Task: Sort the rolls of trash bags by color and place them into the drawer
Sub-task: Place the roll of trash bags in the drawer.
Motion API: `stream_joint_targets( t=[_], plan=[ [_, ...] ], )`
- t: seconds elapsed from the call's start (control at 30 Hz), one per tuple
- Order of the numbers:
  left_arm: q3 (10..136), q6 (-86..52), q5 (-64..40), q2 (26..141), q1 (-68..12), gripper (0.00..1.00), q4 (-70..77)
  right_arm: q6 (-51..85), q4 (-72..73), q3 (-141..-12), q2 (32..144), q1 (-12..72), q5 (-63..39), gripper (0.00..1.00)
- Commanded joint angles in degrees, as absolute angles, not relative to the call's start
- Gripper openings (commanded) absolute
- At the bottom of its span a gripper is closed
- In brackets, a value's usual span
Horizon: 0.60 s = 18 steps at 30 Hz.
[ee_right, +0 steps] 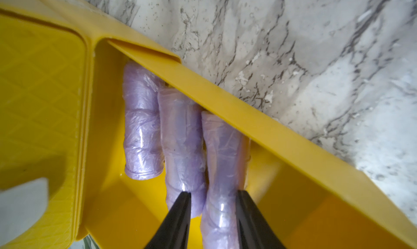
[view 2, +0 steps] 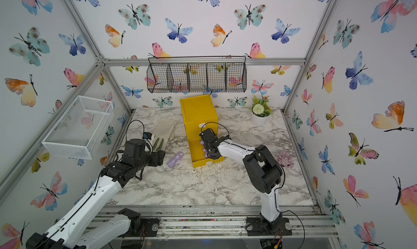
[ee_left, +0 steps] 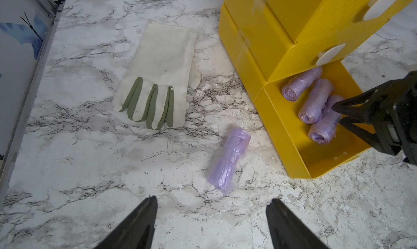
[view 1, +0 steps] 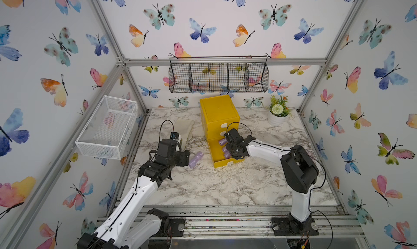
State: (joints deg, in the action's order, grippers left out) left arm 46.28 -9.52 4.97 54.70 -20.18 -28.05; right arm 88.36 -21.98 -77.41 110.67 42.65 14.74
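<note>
The yellow drawer chest (view 1: pixel 220 114) stands mid-table with its bottom drawer (ee_left: pixel 293 155) pulled out. Three purple rolls (ee_right: pixel 141 123) lie side by side in that drawer. My right gripper (ee_right: pixel 213 193) reaches into it. Its jaws stand slightly apart around the roll nearest the drawer's front, with a small gap on one side. A fourth purple roll (ee_left: pixel 229 161) lies loose on the marble, left of the drawer. Just left of it my left gripper (ee_left: pixel 213 200) is held wide open and empty. No pink or green rolls are in view.
A pale glove with green stripes (ee_left: pixel 158 76) lies flat left of the chest. A potted plant (view 1: pixel 277 114) stands at the back right. A white mesh basket (view 1: pixel 108 126) hangs on the left wall and a black wire basket (view 1: pixel 218 76) on the back wall.
</note>
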Motion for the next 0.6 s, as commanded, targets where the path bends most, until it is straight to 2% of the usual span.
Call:
stream_joint_targets(
  t=[0.0, 0.3, 0.57],
  plan=[
    [45.62, -9.76, 4.36, 53.88, -19.78, 0.81, -27.42, 85.51, -23.2, -77.46, 105.61, 42.28, 15.35, 0.39],
    [45.54, -9.85, 4.8, 54.31, -19.75, 0.81, -27.51, 78.19, -18.32, -70.23, 92.89, 42.28, 15.69, 0.4],
    [45.62, -9.84, 4.5, 56.56, -19.73, 0.8, -27.51, 56.84, -2.13, -52.99, 75.65, 42.19, 10.36, 0.44]
  ],
)
